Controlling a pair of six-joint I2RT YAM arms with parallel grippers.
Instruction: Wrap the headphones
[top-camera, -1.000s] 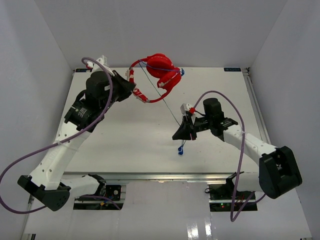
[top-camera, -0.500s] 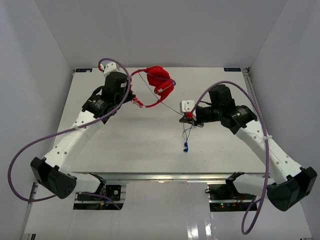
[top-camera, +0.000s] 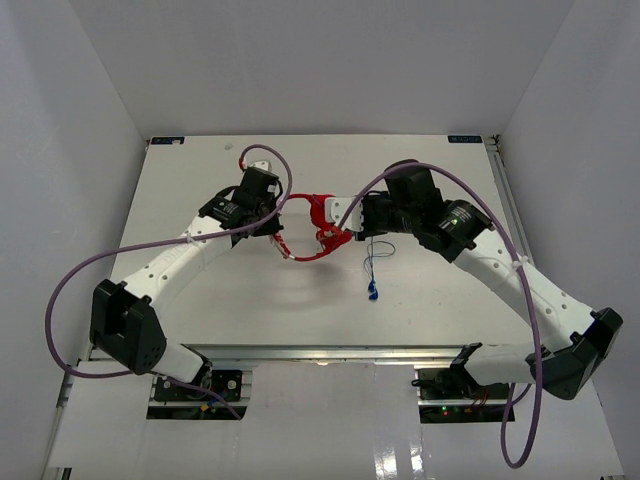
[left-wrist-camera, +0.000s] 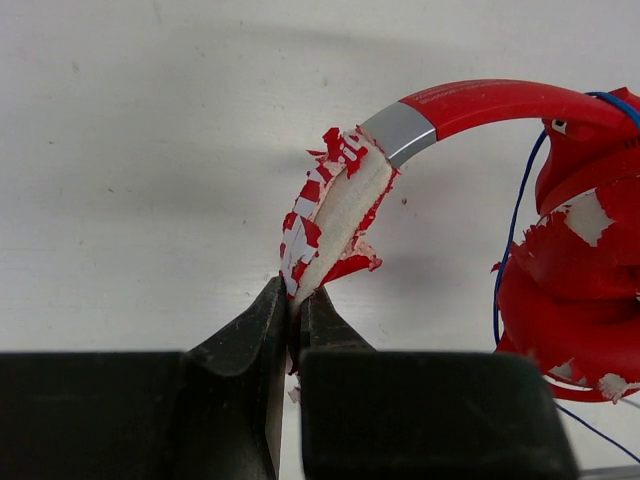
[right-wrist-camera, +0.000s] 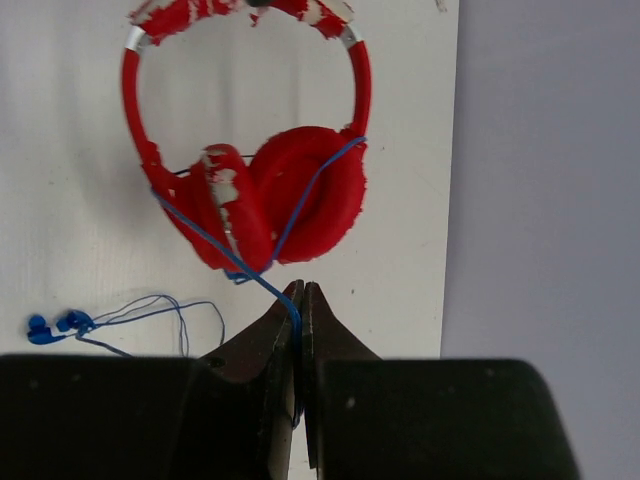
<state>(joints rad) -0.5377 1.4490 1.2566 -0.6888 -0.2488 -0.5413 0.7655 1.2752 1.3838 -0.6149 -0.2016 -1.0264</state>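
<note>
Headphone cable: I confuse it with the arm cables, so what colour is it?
Blue cable, seen best in the right wrist view, pinched in the right gripper.

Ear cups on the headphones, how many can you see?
2: one cup with white worn patches, the other cup beside it, nearer the table edge; neither hidden.

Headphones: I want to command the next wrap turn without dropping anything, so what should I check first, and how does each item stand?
1. Left gripper shut on the headband padding: ok.
2. Right gripper shut on the cable just above the ear cups: ok.
3. Cable lies across the cups: ok, two strands cross them.
4. Loose tail tidy: not ok, slack loops and the small earbuds lie on the table.
5. Tail free of knots: cannot tell.
</note>
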